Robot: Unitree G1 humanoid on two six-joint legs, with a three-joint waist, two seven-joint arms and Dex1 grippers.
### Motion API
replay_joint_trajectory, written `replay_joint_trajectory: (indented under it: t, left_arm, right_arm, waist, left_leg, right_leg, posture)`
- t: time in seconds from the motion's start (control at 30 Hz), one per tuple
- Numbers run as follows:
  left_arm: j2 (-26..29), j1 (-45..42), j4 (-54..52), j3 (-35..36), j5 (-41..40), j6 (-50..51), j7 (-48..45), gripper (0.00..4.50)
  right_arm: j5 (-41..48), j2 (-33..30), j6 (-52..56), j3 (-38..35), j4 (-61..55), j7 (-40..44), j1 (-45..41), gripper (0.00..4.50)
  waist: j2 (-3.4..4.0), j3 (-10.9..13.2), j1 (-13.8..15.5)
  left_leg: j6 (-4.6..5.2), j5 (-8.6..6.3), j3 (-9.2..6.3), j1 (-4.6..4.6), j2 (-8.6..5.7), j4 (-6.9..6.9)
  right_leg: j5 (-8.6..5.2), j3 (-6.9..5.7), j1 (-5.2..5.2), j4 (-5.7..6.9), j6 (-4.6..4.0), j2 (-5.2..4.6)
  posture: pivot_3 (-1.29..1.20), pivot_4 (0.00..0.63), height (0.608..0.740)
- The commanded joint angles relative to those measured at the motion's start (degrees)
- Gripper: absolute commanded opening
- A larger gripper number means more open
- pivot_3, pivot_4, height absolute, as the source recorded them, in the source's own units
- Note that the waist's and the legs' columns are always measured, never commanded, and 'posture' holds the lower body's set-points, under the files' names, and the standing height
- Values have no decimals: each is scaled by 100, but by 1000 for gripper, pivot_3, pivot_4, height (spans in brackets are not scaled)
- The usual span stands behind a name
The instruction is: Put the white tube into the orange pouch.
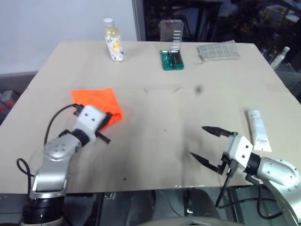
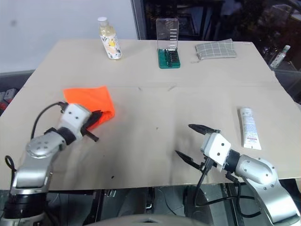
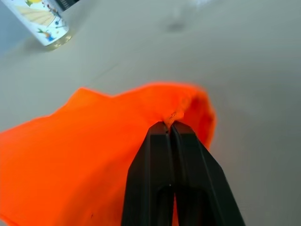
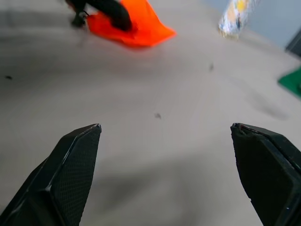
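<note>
White tube (image 1: 259, 130) flat near worktop's (image 1: 155, 89) right edge, untouched. Orange pouch (image 1: 96, 101) toward left edge, hem pinched and lifted by left gripper (image 3: 170, 126), likely to open its mouth. Right gripper (image 1: 207, 145) spread wide, empty, short of tube.

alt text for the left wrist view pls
The left gripper, fingers shut, pinches an edge of the orange pouch, lifting a fold off the tan table. A yellowish bottle lies beyond.
</note>
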Motion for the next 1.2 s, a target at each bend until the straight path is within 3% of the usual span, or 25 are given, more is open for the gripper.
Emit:
replay_joint_trajectory:
  t: [0.03, 0.1, 0.3, 0.5, 0.67, 0.97, 1.07, 1.2]
  left_arm:
    - [338, -427, -320, 200, -1090, 1216, -567, 97]
    - [460, -694, -305, 109, -1408, 1651, -691, 97]
    - [9, -1896, -77, -312, -2054, 2956, -245, 97]
    - [85, -2146, 209, 29, -2345, 3540, -12, 97]
    - [-100, -2224, 173, 268, -2635, 3889, 315, 97]
    - [-369, -2132, -132, 342, -2873, 4055, 796, 97]
    - [-398, -2102, -175, 429, -2988, 4144, 940, 0]
    - [-316, -2056, -229, 517, -3091, 4175, 1014, 0]
  right_arm:
    - [37, 54, 617, -30, -8, -320, -209, 4500]
    - [-124, 126, 849, -106, 198, -583, -373, 4500]
    - [-1237, 403, 1118, -358, 666, -1893, -602, 4500]
    - [-1271, 700, 2350, -931, 796, -2463, -674, 4500]
    - [-1792, 1014, 3248, -1330, 1101, -3356, -923, 4500]
    - [-1434, 1355, 4370, -1924, 1618, -3309, -1284, 4500]
    - [-1202, 1393, 4594, -2130, 1694, -3142, -1338, 3732]
    - [-1045, 1392, 4793, -2295, 1651, -3117, -1388, 1887]
  waist:
    - [0, 0, 0]
    - [0, 0, 1]
    - [-8, 3, 39]
    - [-9, 4, -41]
    - [-8, 4, -11]
    - [-10, 3, -7]
    - [-16, -1, -3]
    - [-21, -4, 9]
  left_leg:
    - [0, 0, 0, 0, 0, 3]
    - [0, 0, -1, -1, -1, 7]
    - [17, 10, -6, -7, -8, 13]
    - [20, 12, -3, -6, -3, 4]
    - [20, 12, -5, -6, -3, 8]
    - [19, 12, -6, -5, -4, 8]
    - [20, 12, -7, -5, -5, 9]
    - [20, 12, -8, -6, -7, 10]
  right_leg:
    - [-2, 0, 0, 1, 3, 0]
    - [-7, 0, 1, 2, 11, 1]
    - [-9, 2, 4, 2, 14, 5]
    - [2, 14, 3, 5, -3, 21]
    - [1, 14, 3, 9, -2, 20]
    - [3, 15, 5, 8, -5, 19]
    - [3, 15, 7, 8, -5, 19]
    - [2, 15, 8, 7, -5, 17]
  posture:
    - [0, 150, 740]
    - [0, 150, 740]
    - [0, 150, 740]
    - [0, 150, 740]
    - [0, 150, 740]
    - [0, 150, 740]
    - [0, 150, 740]
    - [0, 150, 740]
